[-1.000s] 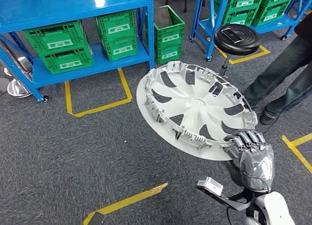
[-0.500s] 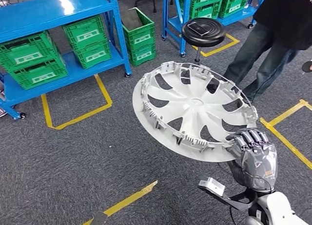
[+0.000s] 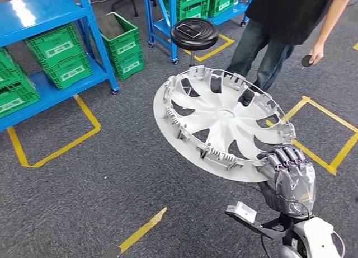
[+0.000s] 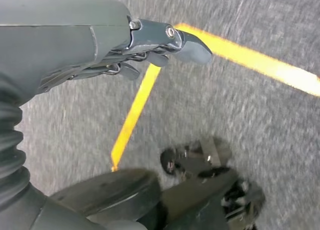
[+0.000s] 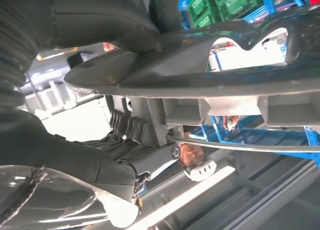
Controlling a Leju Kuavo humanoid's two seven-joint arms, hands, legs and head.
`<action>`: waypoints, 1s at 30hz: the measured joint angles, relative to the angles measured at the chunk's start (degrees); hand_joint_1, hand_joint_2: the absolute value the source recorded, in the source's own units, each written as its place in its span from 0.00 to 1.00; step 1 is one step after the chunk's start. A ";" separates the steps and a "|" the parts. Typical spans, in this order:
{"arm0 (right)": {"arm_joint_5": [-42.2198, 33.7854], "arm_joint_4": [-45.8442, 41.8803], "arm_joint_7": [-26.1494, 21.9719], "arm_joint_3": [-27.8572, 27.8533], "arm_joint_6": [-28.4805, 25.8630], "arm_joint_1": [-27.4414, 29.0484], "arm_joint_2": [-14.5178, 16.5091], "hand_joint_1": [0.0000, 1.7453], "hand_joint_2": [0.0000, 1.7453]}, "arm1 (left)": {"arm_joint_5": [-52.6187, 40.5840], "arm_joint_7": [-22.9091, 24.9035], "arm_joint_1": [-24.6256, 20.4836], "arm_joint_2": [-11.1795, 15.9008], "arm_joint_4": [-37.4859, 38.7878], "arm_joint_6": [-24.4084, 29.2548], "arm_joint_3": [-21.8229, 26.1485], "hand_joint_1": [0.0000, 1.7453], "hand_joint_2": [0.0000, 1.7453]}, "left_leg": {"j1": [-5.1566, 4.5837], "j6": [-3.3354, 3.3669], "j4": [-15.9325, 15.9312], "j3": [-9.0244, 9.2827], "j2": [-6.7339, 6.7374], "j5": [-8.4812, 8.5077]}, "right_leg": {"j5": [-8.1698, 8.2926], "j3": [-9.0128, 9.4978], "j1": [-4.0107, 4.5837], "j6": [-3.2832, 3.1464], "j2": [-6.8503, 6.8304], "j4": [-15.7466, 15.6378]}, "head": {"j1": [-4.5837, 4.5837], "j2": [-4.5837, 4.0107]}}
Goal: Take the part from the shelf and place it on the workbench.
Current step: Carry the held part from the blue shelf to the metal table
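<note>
The part is a large white wheel cover (image 3: 219,123) with curved spokes and a ribbed inner ring, carried roughly level above the grey carpet. My right hand (image 3: 289,177) grips its near right rim, fingers curled over the edge. In the right wrist view the cover (image 5: 211,75) looks dark from underneath, with my right hand (image 5: 124,135) closed around its rim. My left hand (image 4: 113,45) hangs over the carpet, fingers held out straight and holding nothing.
Blue shelving (image 3: 50,12) with green crates (image 3: 59,54) stands at the back left, and a green crate (image 3: 122,42) sits on the floor. A black stool (image 3: 194,34) and a person (image 3: 283,28) in jeans stand just beyond the cover. Yellow tape lines (image 3: 320,135) mark the carpet.
The whole view has swung to the right: shelving and crates slid left, the stool and the person came nearer the centre. The cover stays held the same way in my right hand.
</note>
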 joint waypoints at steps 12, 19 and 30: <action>-0.53 0.14 -0.10 0.31 0.84 -1.62 -0.08 1.00 1.00 | -0.11 0.00 0.03 0.12 -0.03 -0.25 0.80 0.00 1.00 | -1.03 -1.00 0.13 0.08 8.36 -0.27 | -1.11 3.05 0.65 -0.56 -10.11 -1.08 | 0.52 0.00; -0.76 0.13 -0.10 0.42 0.93 -1.63 -0.08 1.00 1.00 | -0.20 -0.02 -0.22 0.14 -0.12 -0.43 0.84 0.00 1.00 | -0.69 -2.06 1.29 -0.07 7.13 -1.89 | -0.70 2.65 0.28 -1.99 -7.81 -1.23 | 0.30 0.00; -1.38 0.15 0.01 0.72 1.69 -2.02 -0.08 1.00 1.00 | -0.63 -0.06 0.02 0.14 -0.13 -0.53 1.20 0.00 1.00 | -0.51 -1.56 10.51 -4.14 1.62 -5.65 | -0.38 2.28 0.55 -2.59 -3.97 -1.08 | 0.09 0.00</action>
